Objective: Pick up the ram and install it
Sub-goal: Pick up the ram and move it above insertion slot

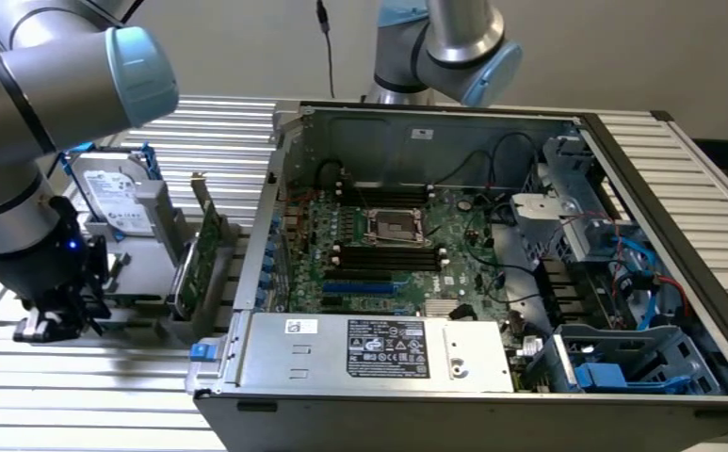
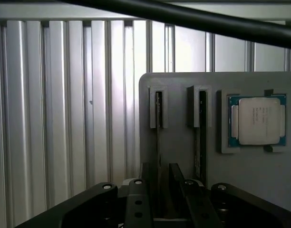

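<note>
Ribbed aluminium table (image 1: 112,395), pale wall behind; workshop setting.

1. Open computer case (image 1: 464,127), lying on its side at the exterior view's right. Motherboard (image 1: 389,254) is exposed, with a power supply (image 1: 377,348) along the near edge.
2. Grey holder (image 2: 179,142), on the table at the exterior view's left, just beside the case. It carries a hard drive (image 1: 112,198), an expansion card (image 1: 201,254) standing on edge, and a processor (image 2: 257,121) in a recess.
3. Ram (image 2: 158,118): thin stick seated on edge in one narrow slot of the holder, not yet lifted. A second stick (image 2: 201,123) stands in the neighbouring slot, parallel to it.
4. Gripper (image 2: 163,183), also seen low over the holder (image 1: 52,320), well apart from the case. Jaws are spread with nothing clamped.

Key relation: the ram lies straight ahead of the gripper. Its long axis runs away along the slot, in line with the gap between the two fingers. Its near end appears to reach between them; contact cannot be told. The second stick lies just outside one finger.

5. Black cable (image 2: 183,19), crossing the wrist view.
</note>
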Robot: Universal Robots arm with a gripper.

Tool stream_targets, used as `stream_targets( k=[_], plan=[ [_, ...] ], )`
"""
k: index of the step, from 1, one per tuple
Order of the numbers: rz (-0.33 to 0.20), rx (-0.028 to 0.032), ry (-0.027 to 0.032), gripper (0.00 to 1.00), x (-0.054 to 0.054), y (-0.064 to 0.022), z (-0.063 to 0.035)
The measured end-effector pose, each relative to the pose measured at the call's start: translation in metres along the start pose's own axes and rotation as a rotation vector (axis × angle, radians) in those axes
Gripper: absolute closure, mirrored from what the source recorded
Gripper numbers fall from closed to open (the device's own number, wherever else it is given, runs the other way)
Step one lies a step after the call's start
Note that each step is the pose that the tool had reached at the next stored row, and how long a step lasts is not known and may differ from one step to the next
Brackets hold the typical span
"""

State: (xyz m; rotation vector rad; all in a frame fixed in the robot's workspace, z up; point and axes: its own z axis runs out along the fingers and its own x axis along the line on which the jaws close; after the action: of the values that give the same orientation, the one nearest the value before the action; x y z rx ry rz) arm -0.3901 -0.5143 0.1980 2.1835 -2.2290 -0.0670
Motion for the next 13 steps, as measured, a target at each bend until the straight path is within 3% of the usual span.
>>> stream_targets(
  k=[7,8,10,13],
  plan=[
    [0.000,-0.0002,-0.0044,0.69,0.0001,-0.0002,0.0031],
    [0.000,-0.0003,-0.0045,0.71,0.0001,-0.0002,0.0032],
    [0.000,-0.0002,-0.0049,0.84,0.0001,-0.0002,0.0033],
    [0.000,-0.0001,-0.0061,0.86,0.0001,-0.0002,0.0033]
  ],
)
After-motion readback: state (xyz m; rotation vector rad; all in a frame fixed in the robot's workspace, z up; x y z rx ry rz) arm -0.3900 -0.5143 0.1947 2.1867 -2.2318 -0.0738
